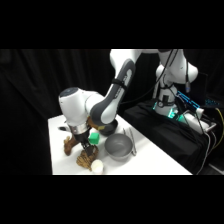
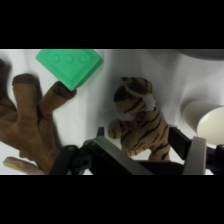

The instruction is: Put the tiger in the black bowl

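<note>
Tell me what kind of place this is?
Probably a robotics lab bench, not a home. A white robot arm reaches over a white table with black curtains behind; cabled electronics sit beside it. Test props lie below the gripper: the tiger, a green block, a grey bowl.

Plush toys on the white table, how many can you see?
2. The small tan-orange striped tiger lies below the gripper; the larger dark reddish-brown plush animal lies beside it, near the green block. The arm may hide others.
</note>
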Tool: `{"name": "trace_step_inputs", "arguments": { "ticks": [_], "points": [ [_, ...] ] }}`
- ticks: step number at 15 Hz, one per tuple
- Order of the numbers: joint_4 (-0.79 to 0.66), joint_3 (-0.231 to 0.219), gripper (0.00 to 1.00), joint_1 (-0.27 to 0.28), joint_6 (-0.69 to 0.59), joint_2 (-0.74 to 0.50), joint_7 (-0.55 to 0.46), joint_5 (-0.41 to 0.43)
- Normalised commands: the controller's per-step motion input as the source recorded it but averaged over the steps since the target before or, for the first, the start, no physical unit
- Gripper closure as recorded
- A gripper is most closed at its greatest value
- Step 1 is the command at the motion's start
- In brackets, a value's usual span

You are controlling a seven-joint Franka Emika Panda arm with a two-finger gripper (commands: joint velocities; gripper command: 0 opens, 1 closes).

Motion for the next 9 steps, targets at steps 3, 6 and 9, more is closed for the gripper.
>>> {"name": "trace_step_inputs", "arguments": {
  "ticks": [3, 6, 9],
  "points": [
    [0.35, 0.057, 0.0, -0.051, -0.05, 0.29, -0.06, -0.016],
    [0.3, 0.055, 0.25, -0.049, -0.07, 0.2, -0.06, -0.021],
    [0.28, 0.049, 0.43, -0.054, -0.09, 0.14, -0.06, -0.02]
  ]
}}
